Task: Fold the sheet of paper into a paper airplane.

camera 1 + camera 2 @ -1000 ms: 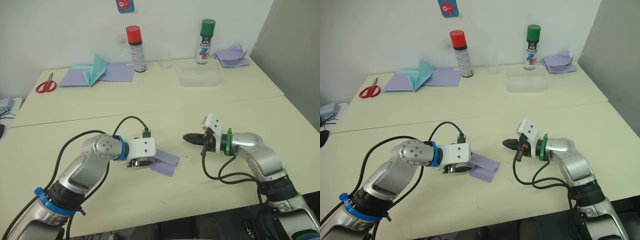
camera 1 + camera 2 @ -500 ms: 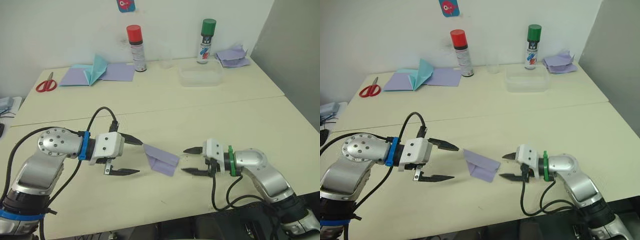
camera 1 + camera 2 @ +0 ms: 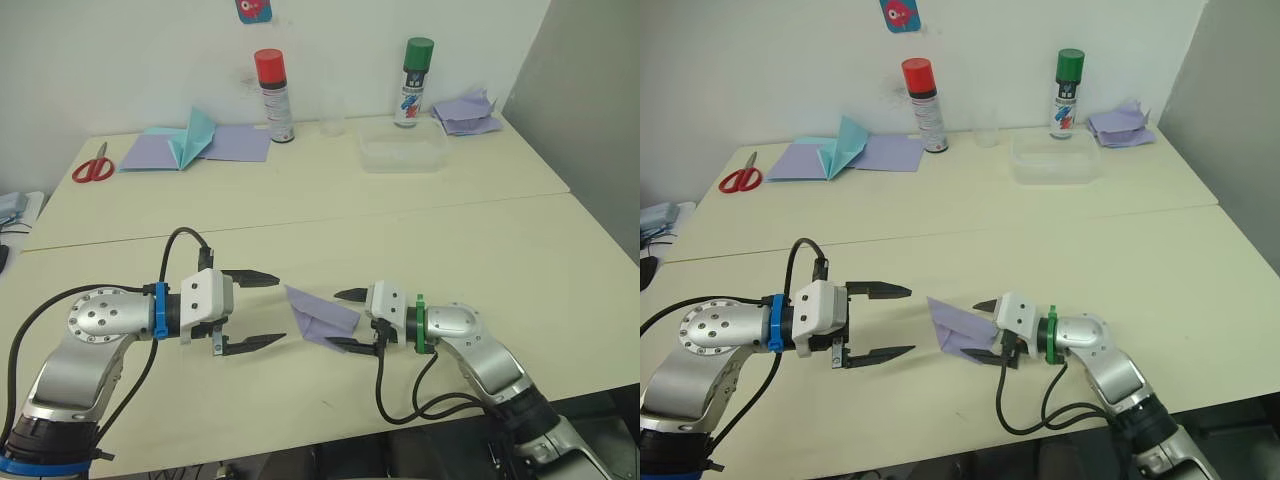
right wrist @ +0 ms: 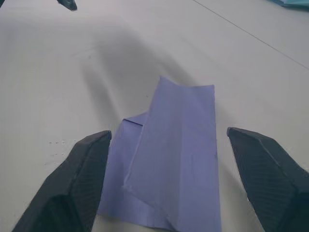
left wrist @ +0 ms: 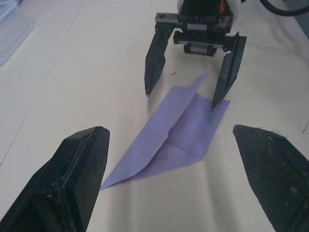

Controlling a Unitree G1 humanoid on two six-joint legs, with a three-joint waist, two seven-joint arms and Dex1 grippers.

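The folded sheet of paper (image 3: 320, 316) lies around the middle of the near table panel, between the spread left gripper (image 3: 262, 311) and spread right gripper (image 3: 348, 319). Its raised flap should be pinched squarely along the crease.

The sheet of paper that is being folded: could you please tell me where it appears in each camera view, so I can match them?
Left eye view: the sheet of paper lies on the near table, between the two grippers.
Right eye view: same spot, just ahead of the right gripper.
Left wrist view: centre, in front of the open left fingers.
Right wrist view: centre, between the open fingers.
Shared landmark: the right gripper, right at the sheet.
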